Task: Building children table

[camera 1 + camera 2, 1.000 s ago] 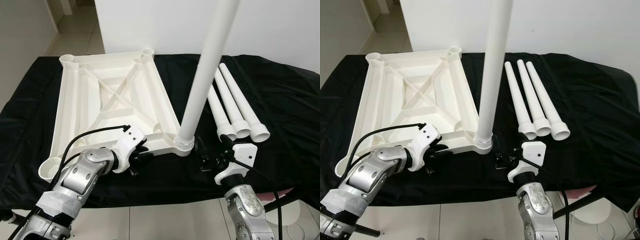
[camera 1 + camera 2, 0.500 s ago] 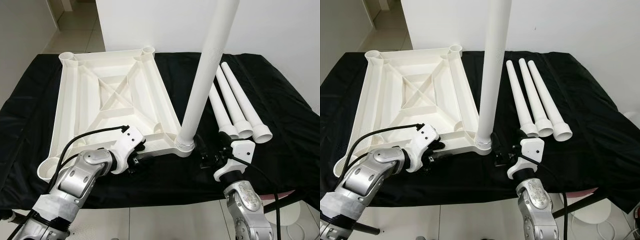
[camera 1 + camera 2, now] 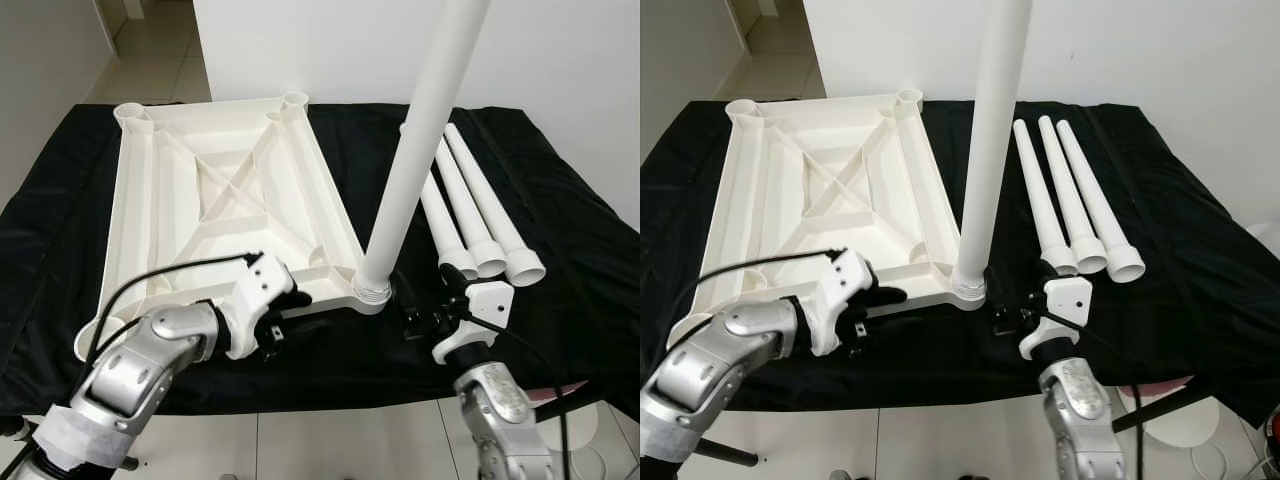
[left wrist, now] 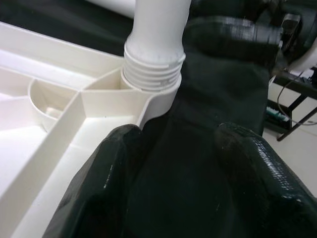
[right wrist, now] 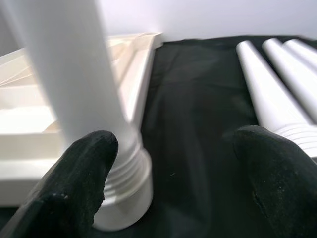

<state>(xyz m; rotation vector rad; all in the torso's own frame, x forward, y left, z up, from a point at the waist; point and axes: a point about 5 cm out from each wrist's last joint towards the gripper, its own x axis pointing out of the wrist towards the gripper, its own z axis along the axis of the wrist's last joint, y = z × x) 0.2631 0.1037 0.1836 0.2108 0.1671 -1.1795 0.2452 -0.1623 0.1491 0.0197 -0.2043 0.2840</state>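
A white plastic tabletop (image 3: 230,200) lies upside down on a black-draped table. One white leg (image 3: 415,150) stands upright, its threaded end in the near right corner socket (image 3: 370,292). Three loose legs (image 3: 470,215) lie side by side to the right. My left gripper (image 3: 290,318) is open at the tabletop's near rim, just left of that socket; the left wrist view has black cloth between its fingers (image 4: 114,163). My right gripper (image 3: 425,300) is open on the cloth just right of the leg's base, and one fingertip (image 5: 91,158) is close to the threads.
The black cloth (image 3: 560,270) covers the whole table, whose near edge runs just behind my grippers. Open corner sockets sit at the far left (image 3: 135,112), far right (image 3: 295,100) and near left (image 3: 90,340). A white wall stands behind, tiled floor below.
My left gripper has lifted and drawn back a little from the near rim. My right gripper has barely moved. The leg stays upright.
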